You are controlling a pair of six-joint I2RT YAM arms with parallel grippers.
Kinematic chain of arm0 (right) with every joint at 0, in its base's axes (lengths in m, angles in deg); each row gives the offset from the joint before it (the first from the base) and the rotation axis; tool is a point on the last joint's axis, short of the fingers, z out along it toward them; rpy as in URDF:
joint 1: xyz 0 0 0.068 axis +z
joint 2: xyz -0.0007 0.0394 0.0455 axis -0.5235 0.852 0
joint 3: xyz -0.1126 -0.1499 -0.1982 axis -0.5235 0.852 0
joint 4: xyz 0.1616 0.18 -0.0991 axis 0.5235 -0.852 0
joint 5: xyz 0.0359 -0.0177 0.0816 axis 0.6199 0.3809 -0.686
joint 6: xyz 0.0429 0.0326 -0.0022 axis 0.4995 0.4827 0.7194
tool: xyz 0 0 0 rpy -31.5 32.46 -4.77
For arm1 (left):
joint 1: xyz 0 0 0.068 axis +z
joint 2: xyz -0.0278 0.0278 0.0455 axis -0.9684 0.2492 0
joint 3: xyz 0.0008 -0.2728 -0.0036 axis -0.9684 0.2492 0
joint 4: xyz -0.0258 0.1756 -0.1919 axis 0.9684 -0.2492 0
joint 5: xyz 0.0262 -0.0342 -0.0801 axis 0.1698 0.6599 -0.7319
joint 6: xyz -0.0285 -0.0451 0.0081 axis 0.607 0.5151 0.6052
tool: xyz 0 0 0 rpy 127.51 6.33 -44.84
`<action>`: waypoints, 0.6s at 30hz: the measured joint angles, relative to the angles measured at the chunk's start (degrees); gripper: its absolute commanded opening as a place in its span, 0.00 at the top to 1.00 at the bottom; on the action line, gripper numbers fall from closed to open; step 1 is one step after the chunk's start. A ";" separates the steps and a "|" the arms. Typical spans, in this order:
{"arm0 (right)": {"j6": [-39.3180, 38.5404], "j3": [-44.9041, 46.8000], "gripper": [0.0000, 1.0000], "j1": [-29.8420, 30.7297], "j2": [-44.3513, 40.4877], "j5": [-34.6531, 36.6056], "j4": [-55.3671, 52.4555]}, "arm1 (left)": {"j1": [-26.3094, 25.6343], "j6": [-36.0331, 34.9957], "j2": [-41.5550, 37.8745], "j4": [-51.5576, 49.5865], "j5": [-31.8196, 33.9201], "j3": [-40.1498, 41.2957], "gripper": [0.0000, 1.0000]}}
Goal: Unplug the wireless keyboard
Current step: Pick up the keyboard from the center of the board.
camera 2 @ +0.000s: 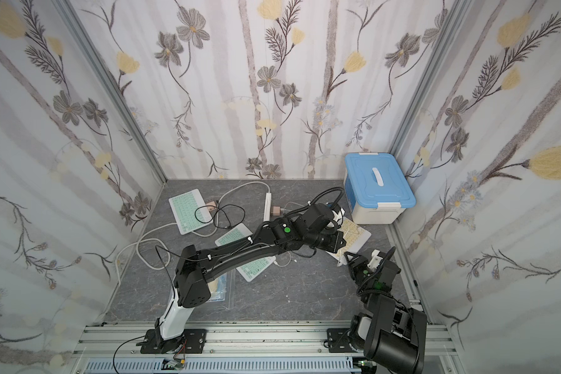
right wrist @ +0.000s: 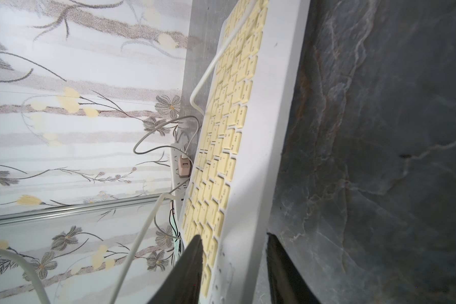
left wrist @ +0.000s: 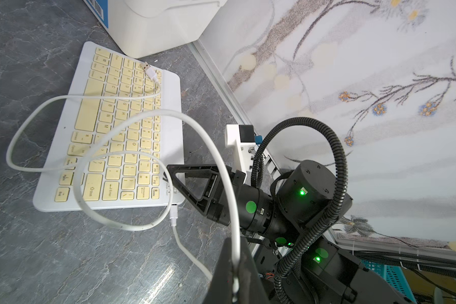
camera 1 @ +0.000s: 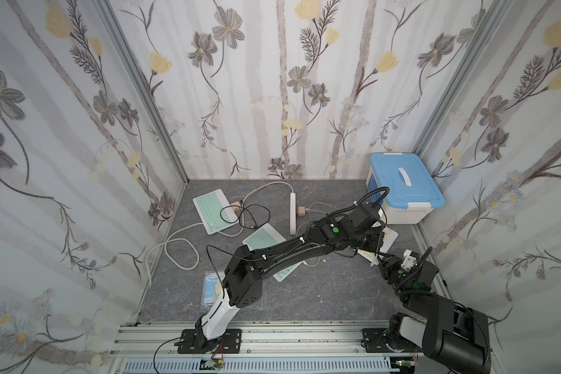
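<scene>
pinching the white cable (left wrist: 148,113) between pressed-together jaws, the left gripper (left wrist: 234,263) hung over the grey table (camera 1: 321,291). the yellow-keyed wireless keyboard (left wrist: 88,113) lay just in front of the blue-lidded box (camera 1: 402,181), the cable's plug (left wrist: 173,214) at its edge. the right gripper (right wrist: 234,237) straddled the keyboard's end; whether it clamped could not be told.

Grey tabletop (camera 1: 321,291) bears yellow keyboard (left wrist: 90,115), green keyboards (camera 1: 212,210), power strip (camera 1: 292,210), box (camera 1: 405,191), perhaps packet (camera 1: 208,286).

The cable (left wrist: 174,113) lies on the keyboard (left wrist: 173,89) beside the box (left wrist: 156,26).
</scene>
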State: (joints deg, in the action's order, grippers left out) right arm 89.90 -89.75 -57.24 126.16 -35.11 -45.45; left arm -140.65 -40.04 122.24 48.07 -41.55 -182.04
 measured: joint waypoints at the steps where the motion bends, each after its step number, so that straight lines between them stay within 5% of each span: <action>1: 0.22 0.00 0.73 0.00 0.42 0.00 0.76 | 0.00 0.00 -0.04 0.00 0.00 0.02 1.00; 8: 2.54 0.09 1.00 0.00 1.90 -1.90 2.56 | 0.02 0.00 -0.79 -0.07 0.11 0.92 1.00; 10: 1.29 -0.96 1.00 0.11 0.66 -2.60 0.74 | 0.02 0.13 -0.85 -0.61 0.24 1.49 1.00; 18: -13.84 -13.64 1.00 0.11 -10.19 2.47 -35.30 | 0.57 0.42 -3.63 2.84 2.80 6.75 0.89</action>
State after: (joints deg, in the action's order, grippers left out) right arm 76.07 -103.39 -57.13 115.98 -32.64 -80.75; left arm -140.08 -39.63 118.61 50.91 -38.75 -175.28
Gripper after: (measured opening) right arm 0.074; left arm 0.071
